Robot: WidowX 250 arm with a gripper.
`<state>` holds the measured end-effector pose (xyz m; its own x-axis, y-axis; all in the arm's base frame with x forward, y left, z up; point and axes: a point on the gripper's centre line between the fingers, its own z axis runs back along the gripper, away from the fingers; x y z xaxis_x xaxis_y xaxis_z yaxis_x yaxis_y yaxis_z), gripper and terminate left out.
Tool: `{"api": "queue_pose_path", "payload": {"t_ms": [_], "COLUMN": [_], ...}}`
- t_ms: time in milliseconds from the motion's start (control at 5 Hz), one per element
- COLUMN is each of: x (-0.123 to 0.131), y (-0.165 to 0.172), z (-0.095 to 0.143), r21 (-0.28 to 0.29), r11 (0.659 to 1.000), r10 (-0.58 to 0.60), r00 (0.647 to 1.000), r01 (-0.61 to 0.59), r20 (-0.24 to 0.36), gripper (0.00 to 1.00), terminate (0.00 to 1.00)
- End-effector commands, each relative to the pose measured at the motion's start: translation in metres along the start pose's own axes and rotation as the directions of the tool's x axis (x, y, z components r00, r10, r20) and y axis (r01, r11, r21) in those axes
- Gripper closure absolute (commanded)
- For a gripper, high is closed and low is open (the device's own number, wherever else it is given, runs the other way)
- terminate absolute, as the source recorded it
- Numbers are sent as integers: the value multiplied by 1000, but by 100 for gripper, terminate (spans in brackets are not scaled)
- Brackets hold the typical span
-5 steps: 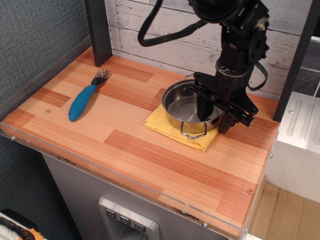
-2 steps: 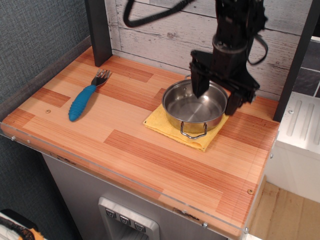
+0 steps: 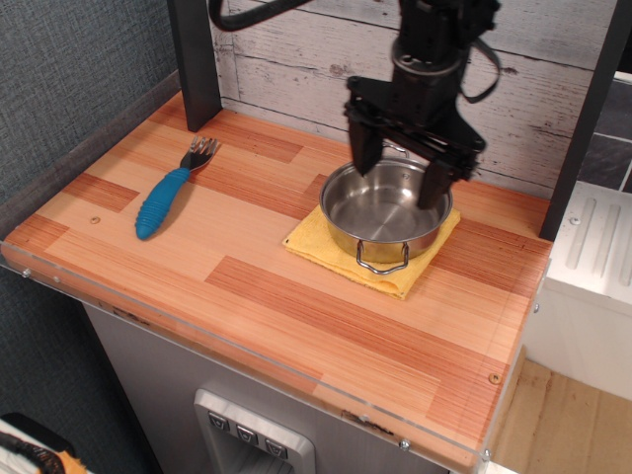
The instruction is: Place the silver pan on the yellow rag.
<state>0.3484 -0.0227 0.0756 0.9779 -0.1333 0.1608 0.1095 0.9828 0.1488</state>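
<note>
The silver pan (image 3: 383,213) stands upright on the yellow rag (image 3: 395,273), which lies on the right middle of the wooden table. One wire handle faces the front. My gripper (image 3: 399,170) hangs open above the pan's back rim, its two black fingers (image 3: 363,148) spread wide and holding nothing. It is lifted clear of the pan.
A fork with a blue handle (image 3: 168,196) lies at the table's left. A dark post (image 3: 194,59) stands at the back left and a white plank wall runs behind. A white cabinet (image 3: 592,276) is beyond the right edge.
My gripper has let go of the pan's right rim, risen and moved back and to the left. The pan stays on the rag.
</note>
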Motion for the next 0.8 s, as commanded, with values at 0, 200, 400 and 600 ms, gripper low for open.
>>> {"api": "queue_pose_path", "payload": {"t_ms": [0, 200, 400, 600], "x": [-26, -28, -23, -14], "y": [47, 74, 97, 116], "z": [26, 25, 25, 31], "r21": [24, 34, 47, 54], "r11": [991, 978, 967, 954], "r10": [131, 208, 249, 293], "r00": [991, 978, 968, 955], "r01": [-132, -208, -250, -295], "r20": [9, 18, 29, 39], "gripper": [0, 0, 0, 0], "terminate": [0, 0, 0, 0]}}
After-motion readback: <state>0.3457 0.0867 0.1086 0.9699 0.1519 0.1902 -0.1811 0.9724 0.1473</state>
